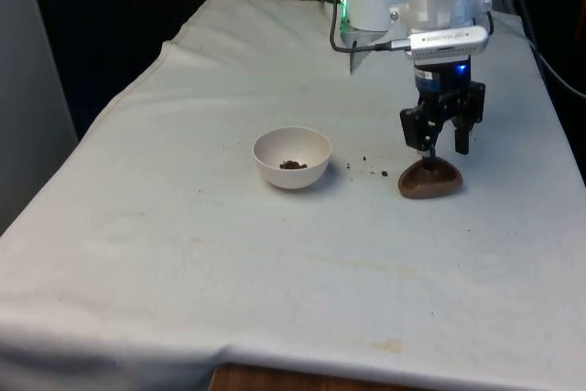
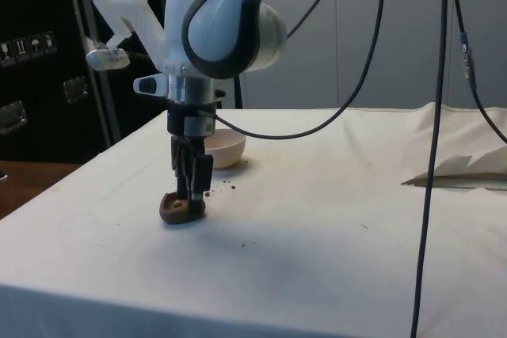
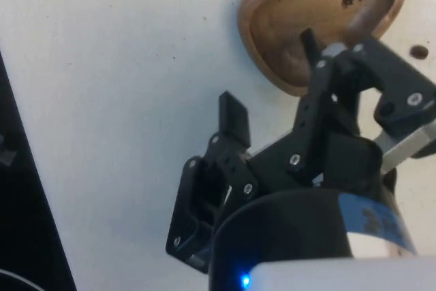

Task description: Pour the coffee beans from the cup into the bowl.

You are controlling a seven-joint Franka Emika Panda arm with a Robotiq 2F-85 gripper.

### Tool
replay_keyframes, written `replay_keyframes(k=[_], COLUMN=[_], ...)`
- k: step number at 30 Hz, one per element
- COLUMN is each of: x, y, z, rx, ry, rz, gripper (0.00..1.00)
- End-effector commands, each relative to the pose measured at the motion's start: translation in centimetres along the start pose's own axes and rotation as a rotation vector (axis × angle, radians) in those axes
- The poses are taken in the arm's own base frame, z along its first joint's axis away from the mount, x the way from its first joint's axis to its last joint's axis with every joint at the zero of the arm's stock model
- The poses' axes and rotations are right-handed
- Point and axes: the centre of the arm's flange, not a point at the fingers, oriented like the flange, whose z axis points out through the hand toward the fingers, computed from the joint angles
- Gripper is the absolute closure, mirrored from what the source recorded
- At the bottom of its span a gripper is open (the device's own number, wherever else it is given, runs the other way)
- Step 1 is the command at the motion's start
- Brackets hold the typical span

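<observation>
White cloth is seen draped over the whole desk [image 1: 183,254], creased and lightly stained along the near edge. Nearer the middle, a small white bowl [image 1: 292,157] is set upright on the cloth, with a few coffee beans [image 1: 293,165] lying in its bottom. Several stray beans [image 1: 366,169] are scattered on the cloth between the bowl and a shallow brown cup [image 1: 430,179], which is placed towards the front view's right, apart from the bowl. In the wrist view, a few beans are seen inside the cup [image 3: 320,18] near its rim. The black gripper [image 1: 442,146] is held directly above the cup, pointing down, with its fingers [image 3: 235,117] parted; one fingertip is lowered to the cup's rim, and nothing is clamped between them. Black curtains are seen beyond the desk's far end.
</observation>
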Motion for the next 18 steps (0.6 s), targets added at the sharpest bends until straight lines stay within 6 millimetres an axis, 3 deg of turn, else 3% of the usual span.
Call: replay_keyframes(k=[1,9,18], x=[-0.1,-0.1,0.0], y=[-0.1,0.0,0.4], z=[-0.1,0.0,-1.1], rx=[-0.014,-0.008,-0.007], ry=[0.002,0.001,0.006], rz=[0.002,0.001,0.005], gripper=[0.33,0.0,0.0])
